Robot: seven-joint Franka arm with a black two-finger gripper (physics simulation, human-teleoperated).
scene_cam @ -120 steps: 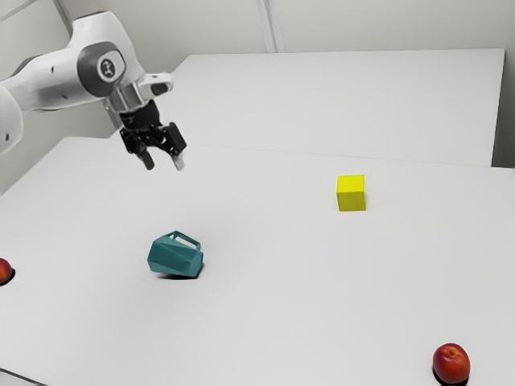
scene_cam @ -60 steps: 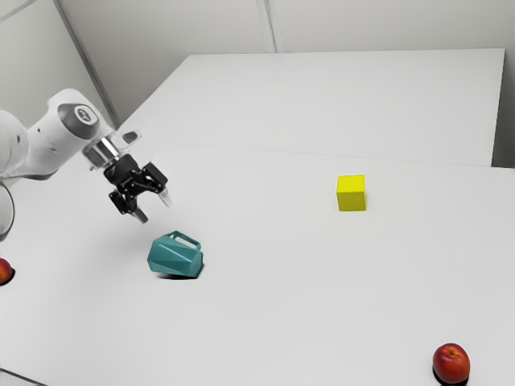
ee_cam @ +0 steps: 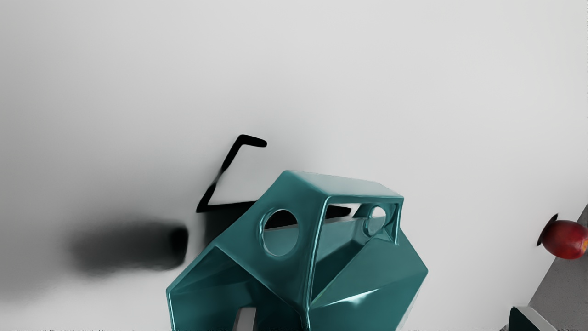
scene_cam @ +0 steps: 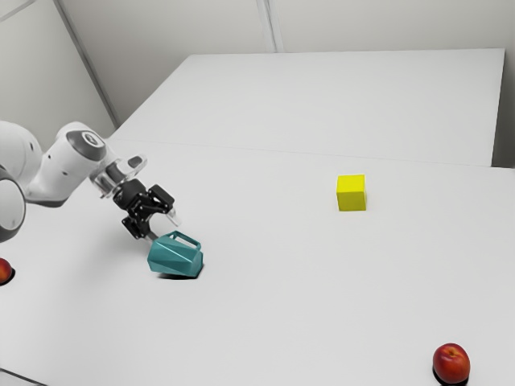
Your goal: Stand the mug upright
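Observation:
The teal mug (scene_cam: 175, 256) lies tipped on its side on the table, its handle uppermost. Just above and beside its left end in the exterior view is my gripper (scene_cam: 164, 227), with the fingers spread and nothing held between them. In the wrist view the mug (ee_cam: 363, 276) is close below the hand. There the gripper (ee_cam: 387, 318) has one fingertip overlapping the mug's shaded side and the other well off to its far side. Whether the near finger touches the mug, I cannot tell.
A yellow cube (scene_cam: 351, 194) rests farther out on the white table (scene_cam: 282, 305). One red apple (scene_cam: 452, 363) sits at the exterior view's lower right, another (scene_cam: 4, 272) at its left edge. An apple (ee_cam: 565, 239) appears near a table edge in the wrist view.
My hand has come down from high above the table, first swinging toward the exterior view's left, then closing in on the mug. The mug has stayed put.

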